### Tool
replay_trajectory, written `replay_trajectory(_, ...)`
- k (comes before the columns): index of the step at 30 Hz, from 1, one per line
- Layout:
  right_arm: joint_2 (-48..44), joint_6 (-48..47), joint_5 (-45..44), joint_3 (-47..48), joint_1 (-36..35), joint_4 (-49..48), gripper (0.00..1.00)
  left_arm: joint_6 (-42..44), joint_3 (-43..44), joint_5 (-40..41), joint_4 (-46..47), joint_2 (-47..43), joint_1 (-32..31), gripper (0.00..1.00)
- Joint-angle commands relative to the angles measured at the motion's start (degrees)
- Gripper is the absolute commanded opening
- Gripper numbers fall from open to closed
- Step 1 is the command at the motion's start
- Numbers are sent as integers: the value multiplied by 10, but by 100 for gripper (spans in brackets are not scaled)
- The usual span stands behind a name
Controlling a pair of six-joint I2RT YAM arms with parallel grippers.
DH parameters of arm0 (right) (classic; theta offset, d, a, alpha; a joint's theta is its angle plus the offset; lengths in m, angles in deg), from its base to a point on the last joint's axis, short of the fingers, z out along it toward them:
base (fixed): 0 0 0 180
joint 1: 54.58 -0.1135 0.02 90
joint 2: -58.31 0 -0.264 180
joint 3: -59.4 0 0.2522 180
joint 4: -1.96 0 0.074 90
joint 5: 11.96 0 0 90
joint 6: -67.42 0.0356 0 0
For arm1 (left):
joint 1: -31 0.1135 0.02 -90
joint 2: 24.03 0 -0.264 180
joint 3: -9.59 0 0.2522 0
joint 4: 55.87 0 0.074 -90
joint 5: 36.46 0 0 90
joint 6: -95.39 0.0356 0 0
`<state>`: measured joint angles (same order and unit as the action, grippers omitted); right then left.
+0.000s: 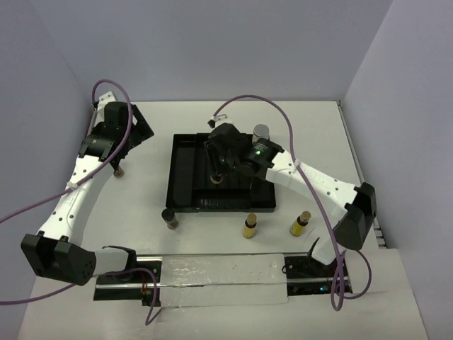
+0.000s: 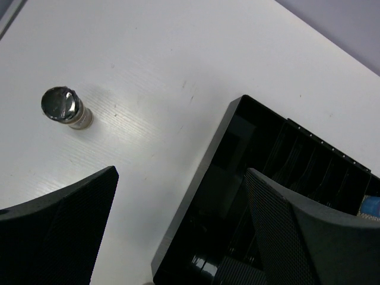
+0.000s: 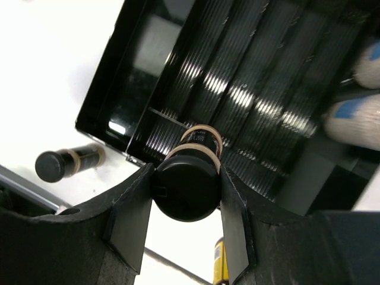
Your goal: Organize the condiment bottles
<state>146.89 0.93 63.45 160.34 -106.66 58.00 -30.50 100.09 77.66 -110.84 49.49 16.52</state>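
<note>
My right gripper point(image 3: 185, 196) is shut on a dark brown jar with a black cap point(image 3: 185, 187) and holds it over the ribbed floor of the black tray point(image 3: 249, 89). From above, this gripper point(image 1: 216, 172) and its jar point(image 1: 216, 180) are over the tray's point(image 1: 185, 170) middle. My left gripper point(image 2: 181, 237) is open and empty above the table by the tray's left edge point(image 2: 208, 172); from above it point(image 1: 134, 134) is at the far left. A small shiny-capped bottle point(image 2: 62, 108) stands apart from it, also seen from above point(image 1: 119, 170).
A dark jar point(image 1: 169, 218) and two yellow bottles point(image 1: 249, 225) point(image 1: 300, 224) stand on the table in front of the tray. A grey-capped bottle point(image 1: 262, 132) stands in its back right corner. White blue-labelled shapes point(image 3: 356, 116) lie at the tray's right side.
</note>
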Motion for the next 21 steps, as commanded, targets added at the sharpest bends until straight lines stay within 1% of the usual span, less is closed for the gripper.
replay_trajectory(1, 37, -3, 7, 67, -18, -35, 9, -8, -1, -8, 1, -25, 6, 96)
replay_trajectory(5, 69, -3, 15, 78, -31, -37, 9, -6, -2, -3, -4, -27, 6, 96)
replay_trajectory(14, 97, 12, 35, 39, -71, -57, 9, -7, -15, -12, 6, -28, 7, 96)
replay_trajectory(21, 119, 15, 40, 18, -79, -67, 9, -6, -20, 1, 3, -31, 7, 95)
